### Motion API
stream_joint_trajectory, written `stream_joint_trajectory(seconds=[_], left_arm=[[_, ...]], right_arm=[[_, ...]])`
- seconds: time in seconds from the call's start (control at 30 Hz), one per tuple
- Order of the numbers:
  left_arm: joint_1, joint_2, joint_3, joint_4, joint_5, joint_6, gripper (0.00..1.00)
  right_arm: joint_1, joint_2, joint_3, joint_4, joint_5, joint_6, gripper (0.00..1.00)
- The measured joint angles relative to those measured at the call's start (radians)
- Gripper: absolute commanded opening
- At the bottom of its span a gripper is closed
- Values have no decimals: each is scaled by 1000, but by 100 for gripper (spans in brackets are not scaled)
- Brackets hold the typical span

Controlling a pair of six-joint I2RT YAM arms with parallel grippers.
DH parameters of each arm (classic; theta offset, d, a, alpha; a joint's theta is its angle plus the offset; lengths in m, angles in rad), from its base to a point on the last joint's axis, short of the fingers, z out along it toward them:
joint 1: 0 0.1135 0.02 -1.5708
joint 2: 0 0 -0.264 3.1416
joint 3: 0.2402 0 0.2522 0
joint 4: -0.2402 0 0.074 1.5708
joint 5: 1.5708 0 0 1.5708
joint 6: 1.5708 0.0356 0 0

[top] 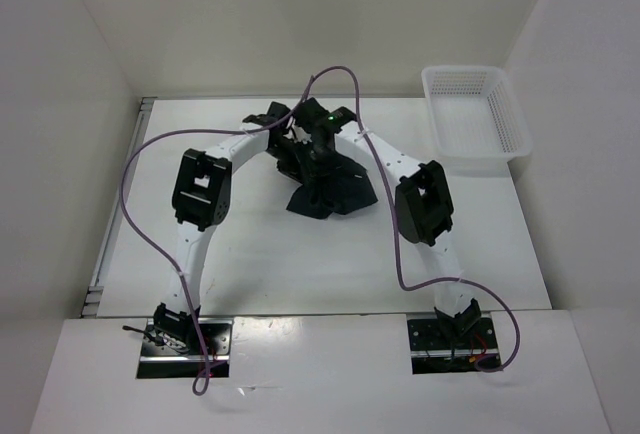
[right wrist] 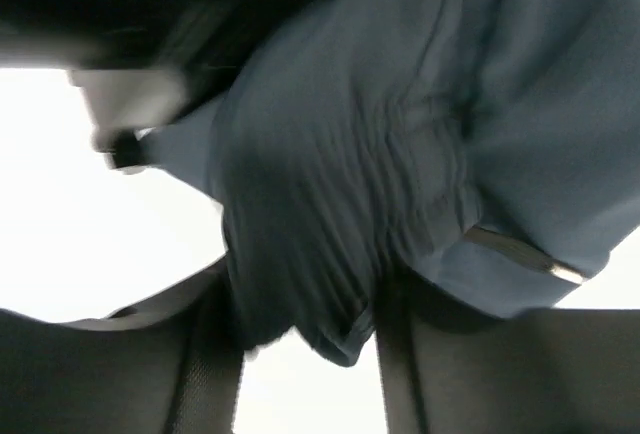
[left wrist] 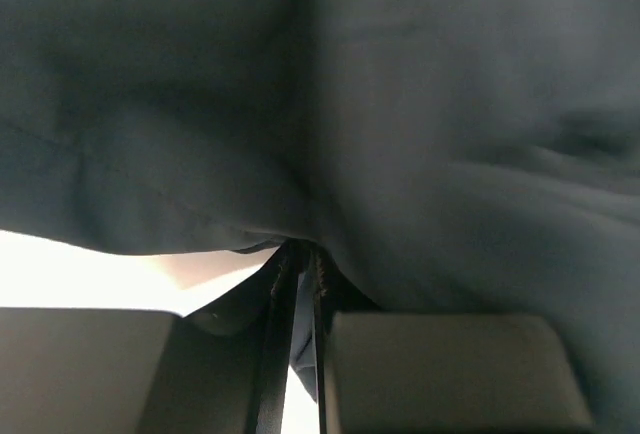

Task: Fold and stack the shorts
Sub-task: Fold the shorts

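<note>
The black shorts [top: 335, 192] lie bunched in a heap at the middle back of the table. Both grippers meet over the heap's upper left part. My left gripper [top: 292, 154] is shut on a fold of the shorts; in the left wrist view the gripper [left wrist: 298, 259] pinches thin cloth, and the shorts [left wrist: 450, 134] fill the frame above it. My right gripper [top: 320, 166] is just beside it. In the right wrist view that gripper [right wrist: 305, 324] has a thick bunch of the shorts [right wrist: 400, 104] loose between its opening jaws, with a hem hanging down.
A white mesh basket [top: 478, 119] stands at the back right corner. White walls close in the white table [top: 250, 254] at the back and sides. The left gripper's body [right wrist: 150, 14] shows blurred at the top left of the right wrist view.
</note>
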Motion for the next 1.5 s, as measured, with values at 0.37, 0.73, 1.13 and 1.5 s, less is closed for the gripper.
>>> stream_joint_trajectory(seconds=[0.37, 0.73, 1.13, 1.5], left_arm=[[159, -30, -3, 3, -78, 6, 45], [192, -205, -27, -50, -162, 5, 53], [-28, -138, 7, -56, -124, 7, 62], [-53, -69, 50, -58, -244, 7, 37]], right_arm=[[25, 3, 33, 37, -229, -40, 73], [-63, -462, -338, 198, -179, -233, 75], [-233, -527, -763, 339, -75, -461, 81], [-244, -570, -995, 494, -121, -554, 82]])
